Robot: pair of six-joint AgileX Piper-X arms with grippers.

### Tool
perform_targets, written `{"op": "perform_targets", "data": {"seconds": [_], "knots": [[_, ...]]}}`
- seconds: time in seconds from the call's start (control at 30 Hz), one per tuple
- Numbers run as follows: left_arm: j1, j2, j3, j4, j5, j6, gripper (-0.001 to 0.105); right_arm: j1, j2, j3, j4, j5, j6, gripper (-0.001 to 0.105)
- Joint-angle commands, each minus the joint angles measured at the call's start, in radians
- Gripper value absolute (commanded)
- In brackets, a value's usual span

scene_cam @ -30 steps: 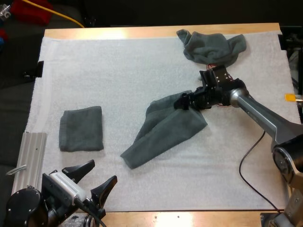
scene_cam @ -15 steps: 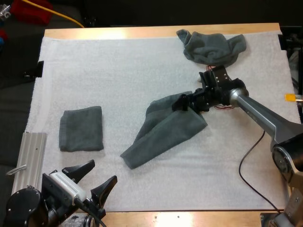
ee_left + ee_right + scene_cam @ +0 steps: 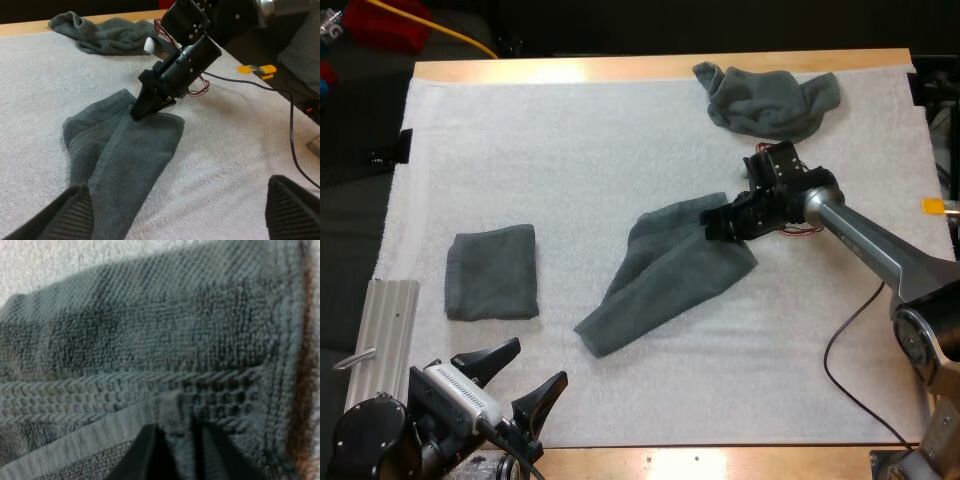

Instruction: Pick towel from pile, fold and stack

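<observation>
1. I count three dark grey-green towels on the white mat (image 3: 620, 150), and two grippers over it
2. The long towel (image 3: 665, 275) lies part-spread near the middle of the mat; it runs slantwise from its near end up toward my right arm, with one long edge turned over on itself
3. My right gripper (image 3: 717, 222) is down at that towel's far end, low against the cloth; its own wrist view has the two black fingers (image 3: 145, 452) pressing a raised pleat of the hem from both sides, so it is clamped on the long towel
4. In the left wrist view that same gripper's tip sits right at the towel's far edge, tilted down into the cloth
5. The crumpled towel (image 3: 765, 100) sits heaped at the far side of the mat, toward the right; it is apart from the long towel, just beyond my right arm's wrist
6. The folded towel (image 3: 492, 271) lies flat as a neat rectangle at the left of the mat, well apart from the other two (whether it is one piece or several layers I cannot tell)
7. My left gripper (image 3: 525, 372) hangs over the mat's near left edge; its fingers stand wide apart, clear of every towel
</observation>
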Motion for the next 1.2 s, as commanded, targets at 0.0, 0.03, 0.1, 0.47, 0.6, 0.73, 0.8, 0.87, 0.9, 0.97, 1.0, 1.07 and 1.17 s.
{"op": "perform_targets", "data": {"seconds": [0.0, 0.03, 0.1, 0.47, 0.6, 0.73, 0.8, 0.87, 0.9, 0.97, 1.0, 1.07, 1.17], "knots": [[-0.005, 0.001, -0.002, -0.004, 0.002, 0.004, 0.069, -0.001, 0.004, 0.001, 0.011, 0.002, -0.002, 0.004], [-0.005, 0.001, -0.002, -0.004, 0.0, 0.004, 0.069, -0.001, 0.001, 0.001, 0.011, 0.002, -0.002, 0.001], [-0.005, 0.001, -0.002, -0.004, -0.002, 0.004, 0.069, -0.001, -0.009, 0.001, 0.011, 0.008, -0.009, 0.001], [-0.005, 0.086, -0.002, -0.004, -0.001, 0.004, 0.069, 0.007, -0.155, 0.001, 0.171, 0.063, -0.181, 0.001], [-0.014, 0.156, -0.002, -0.019, -0.001, 0.004, 0.069, 0.021, -0.198, 0.001, 0.283, 0.118, -0.262, 0.001], [-0.063, 0.229, -0.002, -0.05, -0.001, 0.004, 0.069, 0.03, -0.233, 0.001, 0.34, 0.16, -0.293, 0.001], [-0.084, 0.28, -0.002, -0.052, -0.001, 0.004, 0.069, 0.03, -0.251, 0.001, 0.365, 0.162, -0.295, 0.001], [-0.098, 0.32, -0.002, -0.052, -0.001, 0.004, 0.069, 0.03, -0.265, 0.001, 0.386, 0.162, -0.295, 0.001], [-0.103, 0.349, -0.002, -0.054, -0.001, 0.004, 0.069, 0.03, -0.271, 0.001, 0.401, 0.162, -0.297, 0.001], [-0.107, 0.393, -0.002, -0.057, -0.001, 0.004, 0.069, 0.03, -0.281, 0.001, 0.424, 0.162, -0.312, 0.001], [-0.108, 0.42, -0.002, -0.057, -0.001, 0.005, 0.069, 0.03, -0.284, 0.001, 0.437, 0.162, -0.324, 0.001], [-0.108, 0.455, -0.002, -0.057, -0.001, 0.012, 0.069, 0.03, -0.285, 0.001, 0.452, 0.162, -0.338, 0.001], [-0.108, 0.524, -0.002, -0.057, -0.001, 0.025, 0.069, 0.03, -0.286, 0.001, 0.456, 0.162, -0.34, 0.001]]}}
